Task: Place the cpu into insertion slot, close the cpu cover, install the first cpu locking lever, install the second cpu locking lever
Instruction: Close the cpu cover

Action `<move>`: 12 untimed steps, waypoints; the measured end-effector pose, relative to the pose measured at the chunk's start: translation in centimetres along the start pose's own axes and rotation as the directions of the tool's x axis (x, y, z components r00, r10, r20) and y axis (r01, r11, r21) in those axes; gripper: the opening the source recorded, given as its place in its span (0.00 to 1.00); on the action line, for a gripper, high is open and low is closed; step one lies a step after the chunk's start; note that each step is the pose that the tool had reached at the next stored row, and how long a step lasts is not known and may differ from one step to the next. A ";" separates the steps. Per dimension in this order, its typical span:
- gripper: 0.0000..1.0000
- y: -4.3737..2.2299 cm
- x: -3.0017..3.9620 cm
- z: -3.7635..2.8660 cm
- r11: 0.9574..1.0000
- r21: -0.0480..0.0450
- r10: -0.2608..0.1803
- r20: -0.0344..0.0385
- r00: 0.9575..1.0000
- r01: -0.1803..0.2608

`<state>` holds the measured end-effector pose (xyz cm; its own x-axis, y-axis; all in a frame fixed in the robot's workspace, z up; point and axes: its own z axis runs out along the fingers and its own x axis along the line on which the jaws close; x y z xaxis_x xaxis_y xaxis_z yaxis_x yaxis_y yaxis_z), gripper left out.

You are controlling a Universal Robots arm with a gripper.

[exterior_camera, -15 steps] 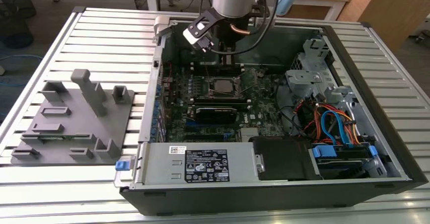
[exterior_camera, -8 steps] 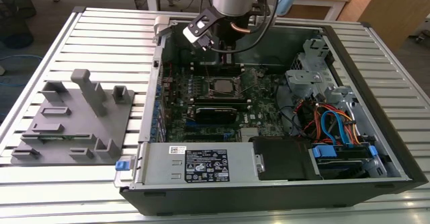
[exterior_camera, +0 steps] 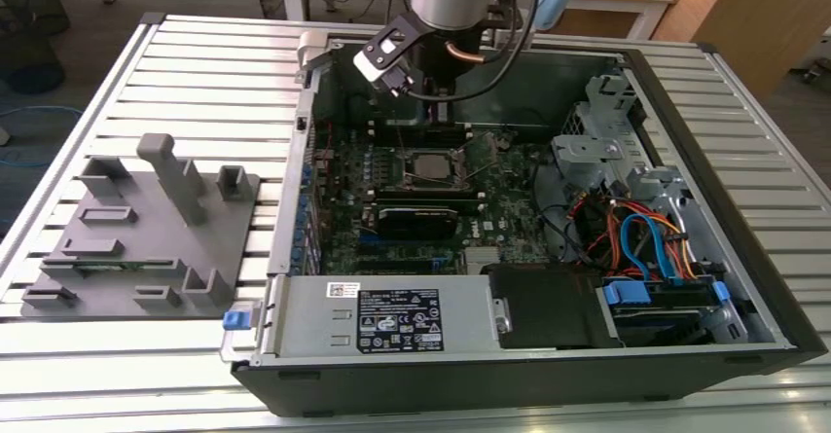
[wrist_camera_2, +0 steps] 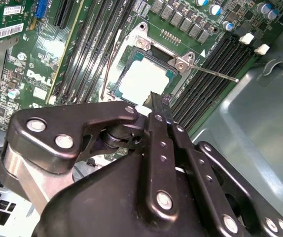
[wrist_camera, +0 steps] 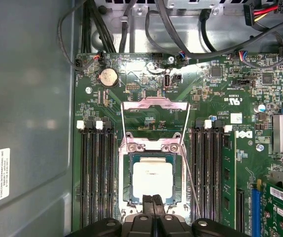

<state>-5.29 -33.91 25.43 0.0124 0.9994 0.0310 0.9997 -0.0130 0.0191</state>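
Note:
The cpu (wrist_camera: 153, 179) lies flat in the insertion slot (wrist_camera: 127, 197) on the green board, its silver top bright; it also shows in the second wrist view (wrist_camera_2: 141, 79) and, small, in the exterior view (exterior_camera: 429, 163). The cpu cover (wrist_camera: 154, 102) stands raised from its hinge (wrist_camera: 151, 146), with the board visible through its cut-out. A thin locking lever (wrist_camera: 191, 183) runs loose beside the socket and sticks out over the memory slots (wrist_camera_2: 215, 73). My gripper (wrist_camera: 154, 200) hovers over the socket's edge, fingers shut together with nothing between them (wrist_camera_2: 155, 103). It hangs inside the computer case (exterior_camera: 439, 90).
Long black memory slots (wrist_camera: 97, 173) flank the socket on both sides. Cables (wrist_camera: 191, 34) cross the case wall beyond the board. A grey fixture block (exterior_camera: 143, 234) sits on the slatted table at the exterior view's left. The power supply (exterior_camera: 389, 316) and drive cage (exterior_camera: 656, 258) fill the case's near side.

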 end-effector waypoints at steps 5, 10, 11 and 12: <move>0.10 0.00 0.00 -0.11 1.000 0.000 0.000 0.000 1.000 0.000; 0.10 0.00 0.01 -0.16 1.000 0.000 0.000 0.001 1.000 0.000; 0.10 0.01 0.01 -0.15 1.000 0.000 0.000 0.001 1.000 0.000; 0.10 0.02 0.01 -0.15 1.000 0.000 0.000 0.001 1.000 0.000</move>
<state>-5.27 -33.91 25.58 0.0125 0.9995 0.0296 0.9997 -0.0131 0.0190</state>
